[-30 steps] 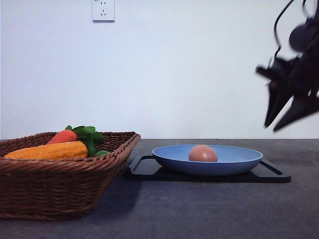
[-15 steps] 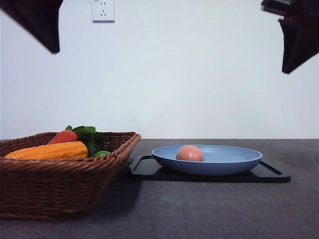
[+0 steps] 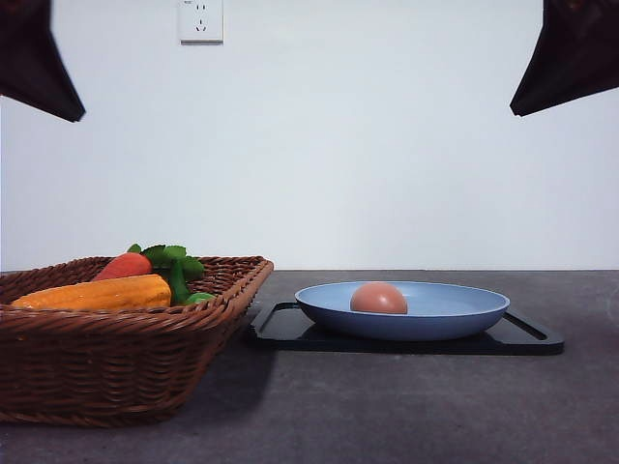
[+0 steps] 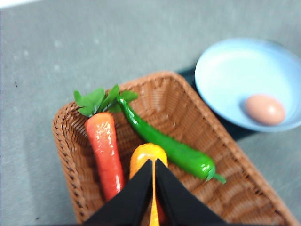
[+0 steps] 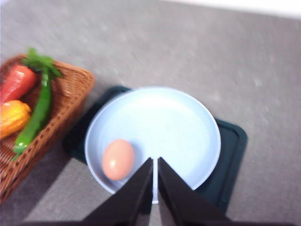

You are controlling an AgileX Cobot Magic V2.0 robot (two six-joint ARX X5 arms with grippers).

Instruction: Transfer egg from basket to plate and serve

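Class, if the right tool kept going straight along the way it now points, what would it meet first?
Probably the near rim of the round light blue plate, just right of the pinkish-brown egg; the right tool is shut, and depth is uncertain.

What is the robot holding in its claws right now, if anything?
Nothing. The left gripper and right gripper are both closed with nothing between their fingers. The egg lies free in the plate.

Light: bright, even, diffuse; white wall (image 3: 387, 145) evenly lit.
Shadows: a soft one is cast right of the basket (image 3: 116, 333).
Blur: wrist views are softened; front view sharp.
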